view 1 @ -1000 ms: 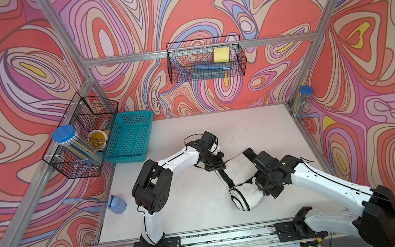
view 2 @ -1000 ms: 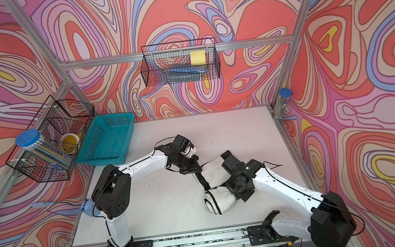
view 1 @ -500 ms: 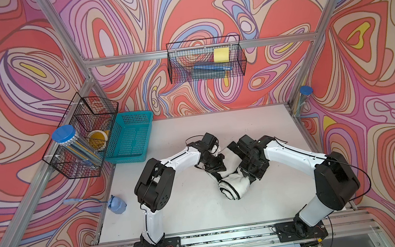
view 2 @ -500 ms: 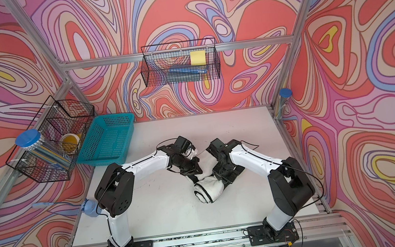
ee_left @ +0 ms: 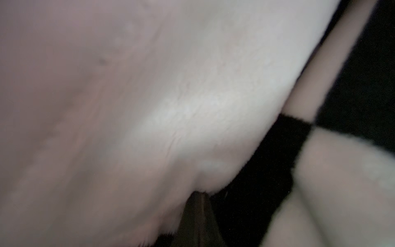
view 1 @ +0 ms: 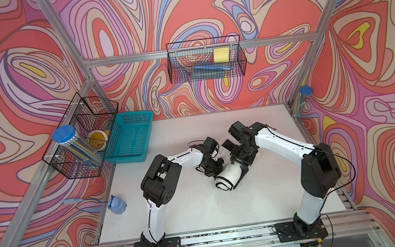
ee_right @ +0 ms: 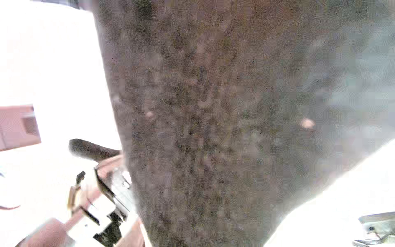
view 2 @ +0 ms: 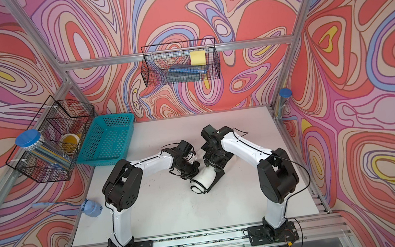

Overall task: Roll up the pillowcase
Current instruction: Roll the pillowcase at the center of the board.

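Hanging on the back wall, one wire basket [view 1: 179,64] holds a yellow square pad [view 1: 221,55] and a blue item [view 1: 212,68] whose type cannot be made out. A second wire basket [view 1: 78,167] on the left rail holds a blue-lidded clear tube [view 1: 70,142] of striped sticks and a yellow cup [view 1: 98,140]. One teal basket [view 1: 129,137] stands at the far left corner of the table [view 1: 202,213]. A second blue-lidded tube [view 1: 304,95] is fixed to the right post. The pillowcase [view 1: 230,176] lies rolled at mid-table, one end showing a black-and-white spiral. The left gripper [view 1: 214,170] has its jaws together at the roll's left side; pinched fabric cannot be confirmed. The right gripper [view 1: 241,162] sits on top of the roll, and its jaw state cannot be told. Both wrist views are blurred, the left one filled by fabric.
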Robot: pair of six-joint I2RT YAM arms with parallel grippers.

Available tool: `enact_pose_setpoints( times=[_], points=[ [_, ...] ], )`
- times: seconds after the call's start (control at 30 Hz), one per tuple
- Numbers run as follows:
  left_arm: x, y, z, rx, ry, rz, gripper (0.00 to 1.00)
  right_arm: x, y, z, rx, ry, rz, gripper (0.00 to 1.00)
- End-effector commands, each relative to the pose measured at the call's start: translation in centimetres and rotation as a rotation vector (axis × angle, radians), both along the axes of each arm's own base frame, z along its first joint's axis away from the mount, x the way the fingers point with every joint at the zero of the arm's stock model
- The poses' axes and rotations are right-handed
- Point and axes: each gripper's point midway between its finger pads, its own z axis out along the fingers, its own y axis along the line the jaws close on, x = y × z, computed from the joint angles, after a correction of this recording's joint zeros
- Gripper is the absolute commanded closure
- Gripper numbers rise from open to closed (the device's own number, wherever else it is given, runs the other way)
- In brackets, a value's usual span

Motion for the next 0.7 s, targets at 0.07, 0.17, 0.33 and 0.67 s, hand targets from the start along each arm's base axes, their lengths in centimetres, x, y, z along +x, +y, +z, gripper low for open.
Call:
enact_pose_setpoints(
  times=[0.07,0.17,0.33,0.67],
  points=[
    [-0.6,0.8,0.1,0.015,-0.006,-0.002,1.00,3.5,1.6,-0.1,0.025,-0.072,0.013,0.53],
    [-1.0,1.2,0.0,0.016,0.008,0.004,1.00,5.1,2.5,-1.0,0.031,-0.081,0.020,0.53],
    [-2.1,2.7,-0.2,0.026,0.019,0.011,1.00,6.6,3.7,-3.7,0.035,-0.064,0.030,0.52],
    [-1.0,9.5,3.1,0.068,-0.119,0.194,1.00,7.1,5.6,-9.1,0.057,0.016,0.056,0.52]
  ],
)
